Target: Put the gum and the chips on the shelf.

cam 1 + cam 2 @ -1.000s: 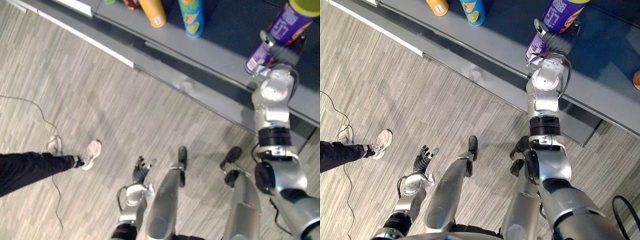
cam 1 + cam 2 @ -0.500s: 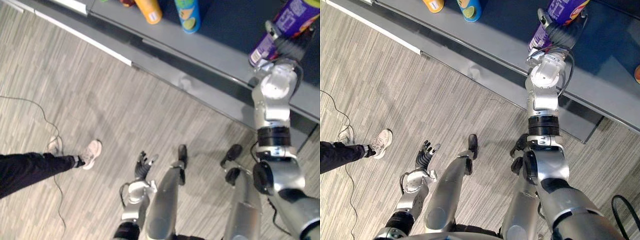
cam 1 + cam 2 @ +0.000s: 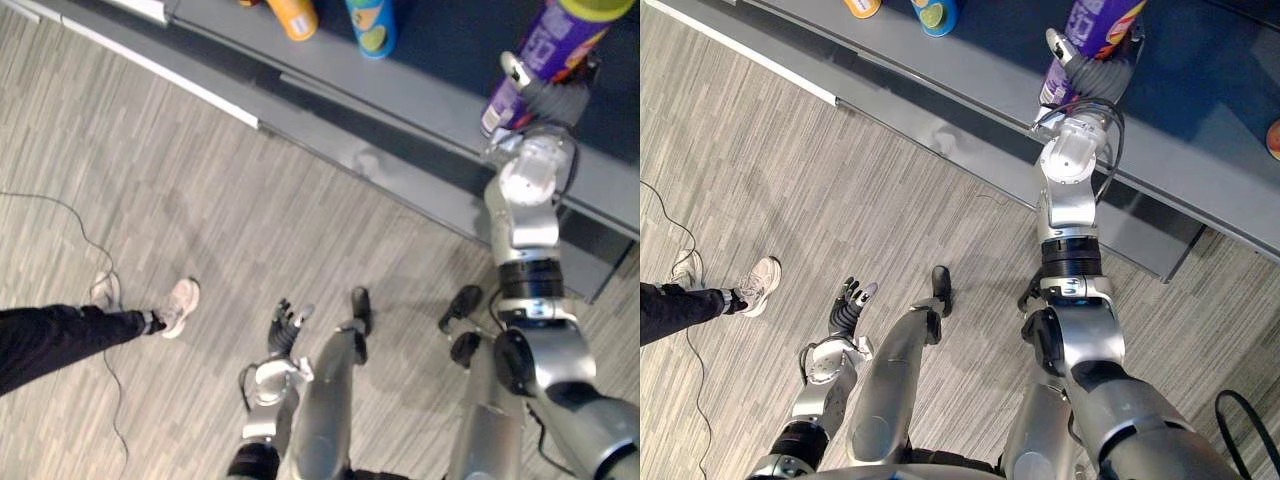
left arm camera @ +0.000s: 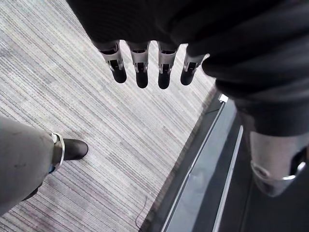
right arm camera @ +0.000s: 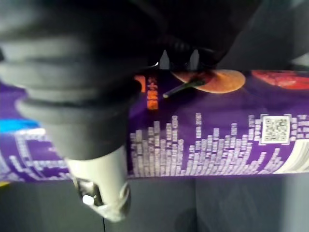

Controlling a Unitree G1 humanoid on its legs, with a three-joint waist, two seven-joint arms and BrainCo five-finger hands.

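Note:
A tall purple chips can [image 3: 540, 50] with a yellow-green lid stands tilted over the grey shelf [image 3: 420, 90], its lower end near the shelf's front edge. I cannot tell whether it rests on the shelf. My right hand [image 3: 553, 100] is opening around the chips can. In the right wrist view the thumb [image 5: 99, 186] lies across the chips can [image 5: 207, 135]. My left hand [image 3: 847, 305] hangs low over the floor, its fingers [image 4: 140, 67] straight and holding nothing.
An orange can [image 3: 292, 15] and a blue can [image 3: 370, 20] stand further left on the shelf. An orange object [image 3: 1272, 138] sits at the shelf's right. A person's leg [image 3: 60, 340] and light shoe [image 3: 180, 302] are on the striped floor at left.
My right hand has carried the chips can slightly left along the shelf's front, and the can stands more upright. The view has shifted a little. The left hand has barely moved.

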